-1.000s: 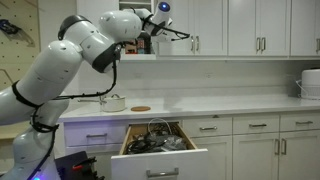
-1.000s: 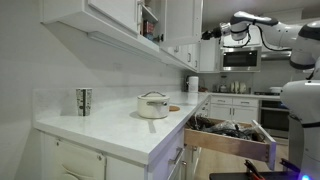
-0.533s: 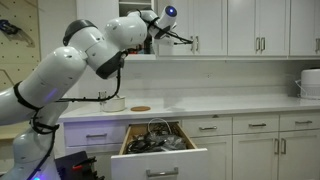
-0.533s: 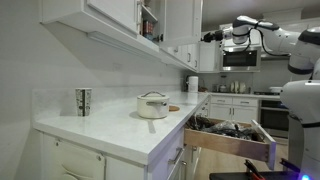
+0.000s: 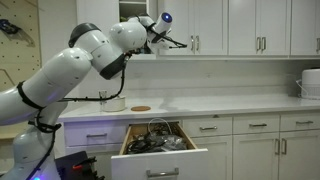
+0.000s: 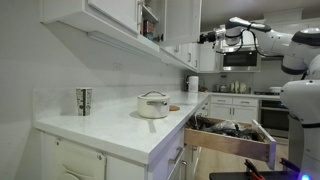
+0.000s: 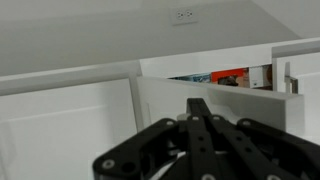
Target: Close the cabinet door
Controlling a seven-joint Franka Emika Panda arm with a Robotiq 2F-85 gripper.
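The cabinet door (image 6: 183,22) is a tall white upper door that stands partly open, swung out from the wall cupboards. In the wrist view the door (image 7: 240,105) fills the middle, with colourful items showing on a shelf in the gap behind it. My gripper (image 6: 205,38) is shut with nothing in it, and its fingertips are at the door's outer face near the free edge. It also shows in an exterior view (image 5: 176,41) and in the wrist view (image 7: 198,104), fingers pressed together.
A wide drawer (image 5: 160,150) full of utensils stands pulled out below the counter and also shows in an exterior view (image 6: 235,138). A white pot (image 6: 153,105) and a mug (image 6: 84,100) sit on the countertop (image 5: 230,104). A microwave (image 6: 240,58) is at the back.
My gripper has moved towards the cupboards, pushing the door a little further in. The drawer and counter items have not moved.
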